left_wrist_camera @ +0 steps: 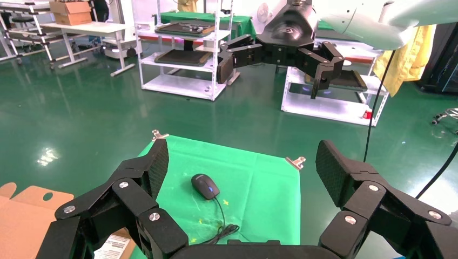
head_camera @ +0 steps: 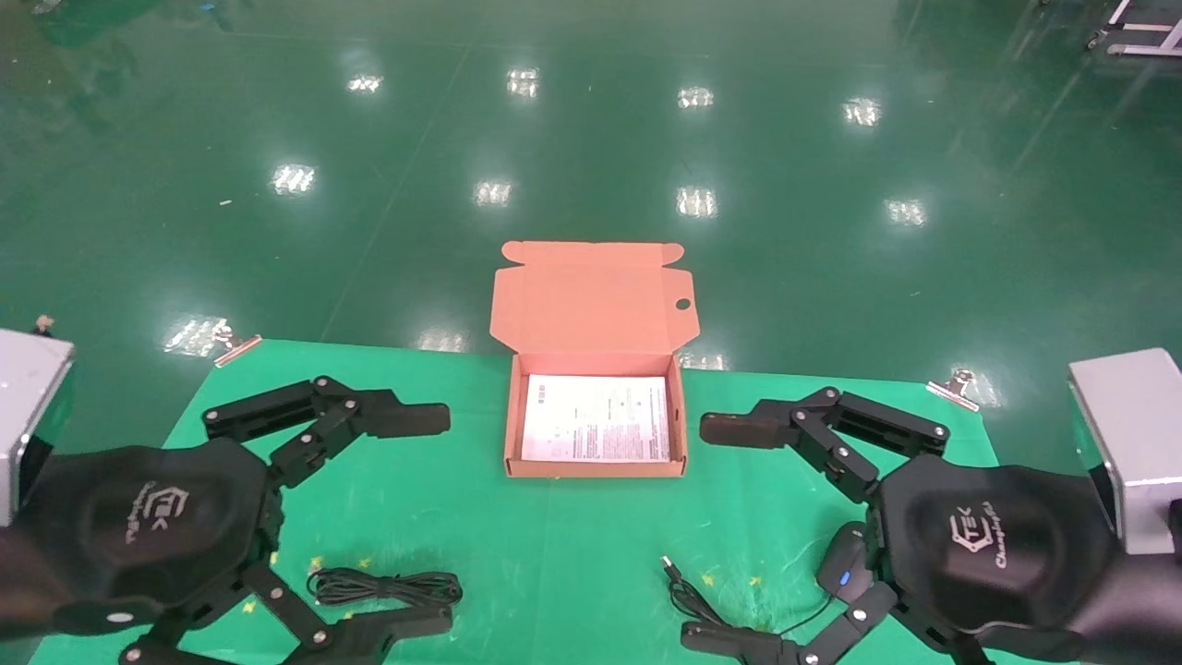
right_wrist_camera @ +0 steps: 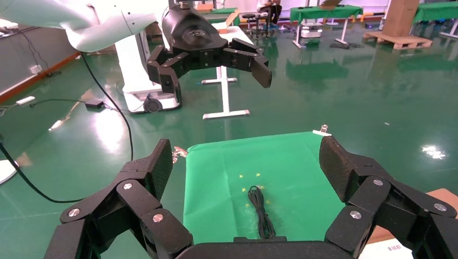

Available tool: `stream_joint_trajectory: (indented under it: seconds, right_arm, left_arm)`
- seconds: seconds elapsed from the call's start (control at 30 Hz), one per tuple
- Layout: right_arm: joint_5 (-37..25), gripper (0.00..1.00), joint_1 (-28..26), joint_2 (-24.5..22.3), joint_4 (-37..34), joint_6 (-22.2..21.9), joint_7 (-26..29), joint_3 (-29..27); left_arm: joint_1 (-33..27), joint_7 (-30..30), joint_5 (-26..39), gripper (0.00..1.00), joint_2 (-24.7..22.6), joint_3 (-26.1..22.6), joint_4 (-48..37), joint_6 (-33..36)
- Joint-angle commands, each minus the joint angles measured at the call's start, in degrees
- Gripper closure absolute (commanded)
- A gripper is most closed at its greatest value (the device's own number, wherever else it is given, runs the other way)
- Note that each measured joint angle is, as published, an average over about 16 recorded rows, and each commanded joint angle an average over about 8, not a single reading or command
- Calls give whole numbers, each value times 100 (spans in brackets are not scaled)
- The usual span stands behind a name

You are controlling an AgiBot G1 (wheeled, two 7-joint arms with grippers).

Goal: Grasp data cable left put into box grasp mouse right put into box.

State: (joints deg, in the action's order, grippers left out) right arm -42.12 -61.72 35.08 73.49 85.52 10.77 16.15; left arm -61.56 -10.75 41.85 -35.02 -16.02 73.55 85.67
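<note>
**Both grippers poised, nothing yet boxed: cord and cable are the weak points**

While neither item has been lifted, the risks lie in the picks themselves. The thin black looped data cable (head_camera: 384,587) lies flat on the green cloth-covered table (head_camera: 572,536) as a long narrow bundle, near the left gripper (head_camera: 420,517). A grasp that catches only 1 strand would probably pull the bundle open, and a trailing loop could then drape over the wall of the shallow orange-brown cardboard box (head_camera: 596,469) instead of dropping inside. The small black oval wired mouse (head_camera: 844,563), showing a tiny blue light, sits at the right side, partly hidden in the head view beneath the right gripper (head_camera: 720,531). Its thin black USB cord (head_camera: 702,605) is mostly gathered in a bundle, with the plug end sticking out; the lower finger appears to lie over or just beside it, though contact cannot be confirmed. That cord could snag or drag behind the mouse and hang outside the box.

The box stands open between the 2 grippers, flap lid raised at the far side, with a white printed sheet (head_camera: 596,417) on its floor.

Fingers: both grippers are spread fully wide. Each holds nothing and touches neither task item.
</note>
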Motion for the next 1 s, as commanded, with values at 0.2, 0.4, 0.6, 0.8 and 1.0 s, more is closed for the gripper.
stream_joint_trajectory:
  seconds: [0.2, 0.4, 0.6, 0.8, 1.0]
  right_arm:
    - [0, 0, 0, 0, 0, 0, 0, 0]
    - [0, 0, 0, 0, 0, 0, 0, 0]
    - [-19, 0, 2, -13, 1, -8, -5, 0]
    - [-326, 0, -64, -87, 132, -28, -114, 60]
    - [-1007, 0, -388, -115, 291, 68, -358, 260]
  left_arm:
    - [0, 0, 0, 0, 0, 0, 0, 0]
    - [0, 0, 0, 0, 0, 0, 0, 0]
    - [-17, 8, 28, 0, -4, -13, 1, -5]
    - [-194, -43, 300, 0, 41, -131, 28, 98]
    - [-747, -310, 1115, 0, -55, -583, 13, 291]
